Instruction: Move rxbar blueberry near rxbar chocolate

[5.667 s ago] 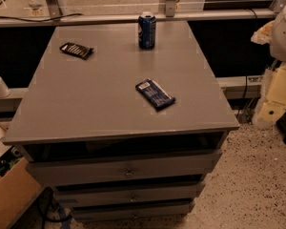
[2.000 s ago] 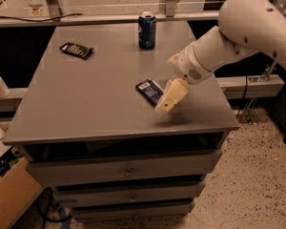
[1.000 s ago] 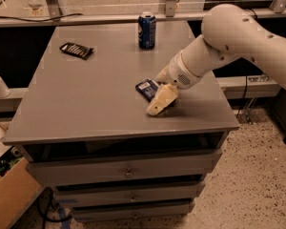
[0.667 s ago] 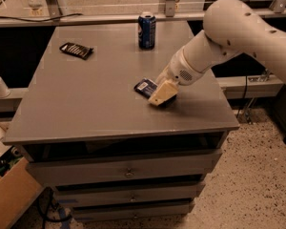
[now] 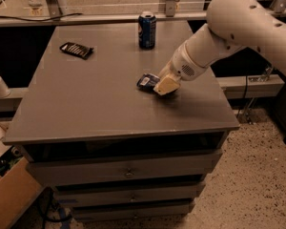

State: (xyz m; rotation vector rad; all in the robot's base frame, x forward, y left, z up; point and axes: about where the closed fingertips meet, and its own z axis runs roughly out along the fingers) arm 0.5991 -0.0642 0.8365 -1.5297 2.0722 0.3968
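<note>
Grey tabletop (image 5: 100, 104): gripper (image 5: 166, 86) at rxbar blueberry (image 5: 147, 81), grip state unclear. Verify hold, lift low, carry twd rxbar chocolate (image 5: 76, 49).

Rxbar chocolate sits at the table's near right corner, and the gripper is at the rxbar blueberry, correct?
No. The camera view shows the rxbar chocolate at the table's far left corner. The gripper is indeed at the rxbar blueberry, right of centre.

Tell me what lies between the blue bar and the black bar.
Nothing: in the camera view only bare table runs from the blue bar, where the gripper sits, to the black bar. The soda can stands behind that line.
</note>
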